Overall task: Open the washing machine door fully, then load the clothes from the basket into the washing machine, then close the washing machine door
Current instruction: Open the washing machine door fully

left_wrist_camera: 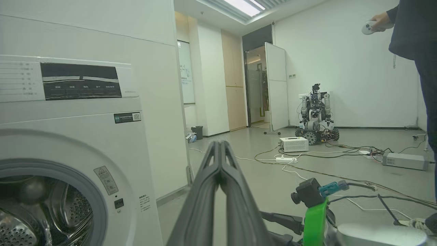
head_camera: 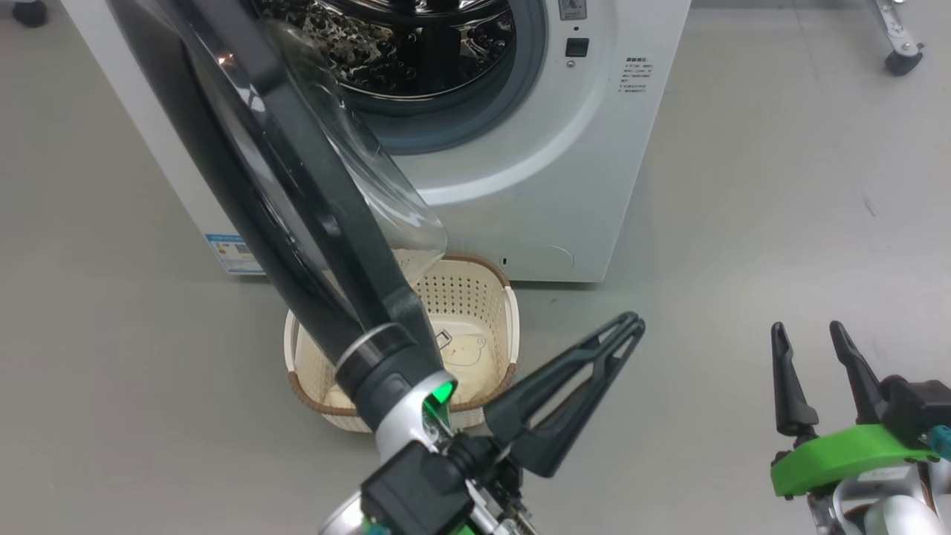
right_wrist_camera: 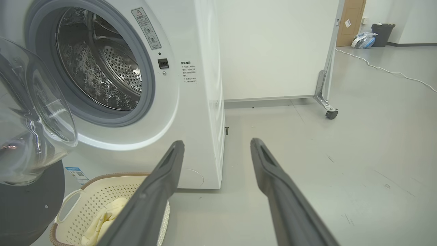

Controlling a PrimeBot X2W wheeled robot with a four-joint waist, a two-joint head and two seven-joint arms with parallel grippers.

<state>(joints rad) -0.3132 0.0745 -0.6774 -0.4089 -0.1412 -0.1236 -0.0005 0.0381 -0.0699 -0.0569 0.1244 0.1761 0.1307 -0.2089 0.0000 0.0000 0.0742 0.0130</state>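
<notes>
Head view: washing machine door [head_camera: 297, 186] stands open at left, nearly edge-on to camera, its glass bowl [head_camera: 386, 186] overhanging the basket [head_camera: 490, 297]. Washing machine [head_camera: 579, 186] behind it, drum [head_camera: 416, 44] exposed. Basket sits on the floor [head_camera: 743, 223] right in front of the machine, the clothes [head_camera: 464, 353] lying inside, cream fabric. Left arm rises from bottom centre across the basket's near rim. Left gripper [head_camera: 630, 323] points up-right over bare floor just right of the basket, fingers clamped together on nothing. Left wrist view agrees: fingers pressed tip to tip, aimed past the machine's right side. Right gripper [head_camera: 807, 331] low right, well apart from the basket, fingers upright, spread, empty. Right wrist view: spread fingers aimed at the machine's lower right corner, basket and clothes at lower left.
</notes>
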